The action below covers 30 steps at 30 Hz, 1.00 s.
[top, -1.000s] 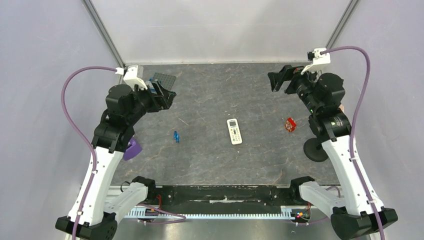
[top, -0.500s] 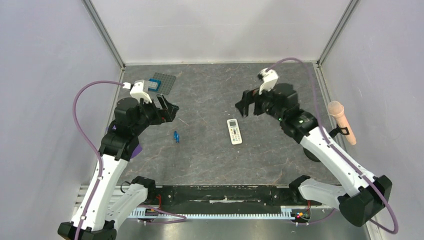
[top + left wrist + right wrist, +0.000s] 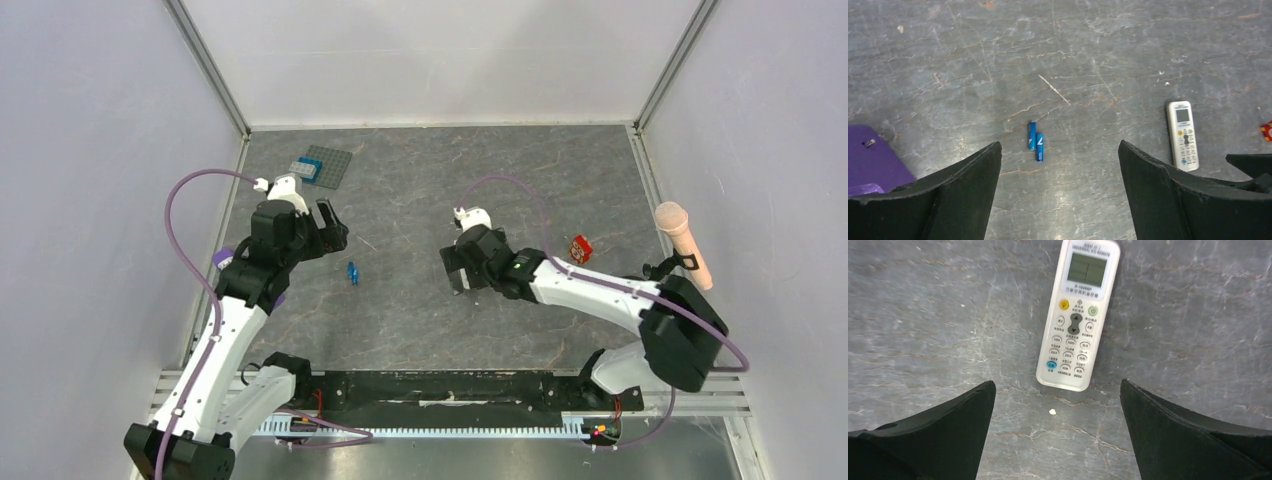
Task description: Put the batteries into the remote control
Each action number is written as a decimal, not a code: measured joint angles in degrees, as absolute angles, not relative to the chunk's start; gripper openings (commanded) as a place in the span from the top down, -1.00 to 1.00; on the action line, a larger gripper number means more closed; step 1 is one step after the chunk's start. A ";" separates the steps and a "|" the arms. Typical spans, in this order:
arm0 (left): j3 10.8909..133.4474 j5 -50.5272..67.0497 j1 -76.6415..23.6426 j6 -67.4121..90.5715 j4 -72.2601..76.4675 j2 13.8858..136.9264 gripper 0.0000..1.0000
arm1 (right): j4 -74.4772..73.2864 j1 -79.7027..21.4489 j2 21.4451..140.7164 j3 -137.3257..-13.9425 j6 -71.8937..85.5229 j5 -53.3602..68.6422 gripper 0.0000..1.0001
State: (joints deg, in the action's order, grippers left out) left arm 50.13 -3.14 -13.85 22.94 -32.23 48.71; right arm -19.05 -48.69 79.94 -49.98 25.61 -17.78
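Observation:
Two blue batteries (image 3: 352,272) lie side by side on the grey table; they also show in the left wrist view (image 3: 1035,141). My left gripper (image 3: 333,226) is open and empty, hovering just behind and left of them (image 3: 1059,144). The white remote control (image 3: 1078,315) lies buttons up, display end away from my right gripper (image 3: 1058,389), which is open and empty just above its near end. In the top view the right gripper (image 3: 453,270) hides the remote. The remote also shows in the left wrist view (image 3: 1182,134).
A grey studded plate with a blue brick (image 3: 322,165) lies at the back left. A small red-and-white object (image 3: 579,248) lies right of centre. A pink microphone (image 3: 683,243) stands at the right edge. A purple object (image 3: 868,160) lies by the left arm.
My right arm has swung from the back right down to the centre, over the remote. My left arm has moved forward and lower, toward the batteries. Both grippers stay open.

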 measured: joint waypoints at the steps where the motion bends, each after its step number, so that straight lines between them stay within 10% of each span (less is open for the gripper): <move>1: 49.60 -4.14 -13.85 22.94 -32.71 48.64 -0.83 | -19.07 -49.65 81.54 -50.11 26.52 -18.79 -0.96; 19: 47.62 -7.46 -13.85 22.96 -32.97 40.95 -0.83 | -19.33 -50.02 95.70 -53.06 35.00 -22.15 -0.43; 30: 47.62 -7.29 -13.85 22.94 -32.91 40.10 -0.83 | -16.88 -46.57 95.74 -52.90 35.75 -16.73 0.47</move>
